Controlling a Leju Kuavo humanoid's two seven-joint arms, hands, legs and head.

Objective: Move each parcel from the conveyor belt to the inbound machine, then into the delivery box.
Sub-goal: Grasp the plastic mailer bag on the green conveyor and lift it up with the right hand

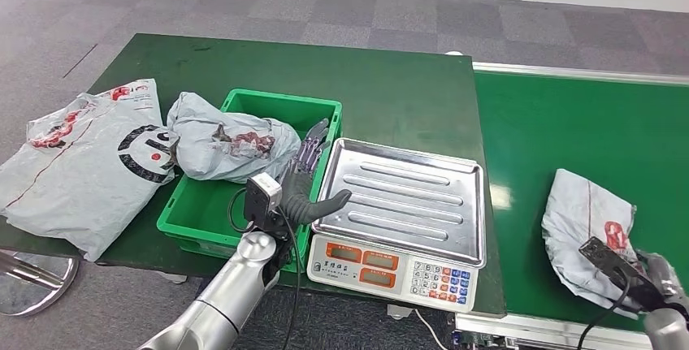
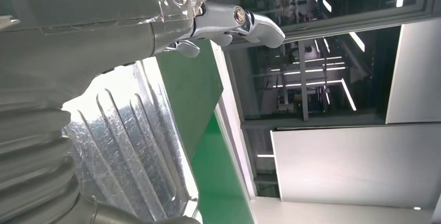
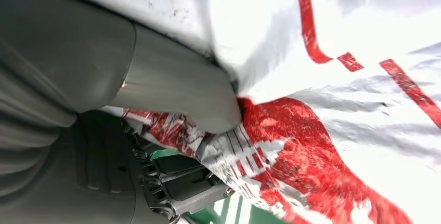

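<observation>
The right hand (image 1: 654, 278) pinches the near edge of the parcel (image 1: 587, 224) on the belt (image 1: 569, 131), thumb pressed into the bag. The scale (image 1: 402, 204) lies to its left, nearer the left hand (image 1: 305, 183), which is spread and holds nothing, between bin (image 1: 195, 212) and scale

Grey carpet-tile floor (image 1: 341, 9) runs behind and left of green surface (image 1: 382, 82). Pale strip along far wall at floor's far edge. Round chrome base (image 1: 32, 281) stands on floor just off surface's near left corner, partly under its edge. Black cable (image 1: 299, 285) hangs below surface's near edge; white cable (image 1: 426, 321) shows under it further right. Left wrist view: dark glass panes (image 2: 312, 57) with reflected ceiling light strips, plain grey wall panels (image 2: 359, 167) beside them.
</observation>
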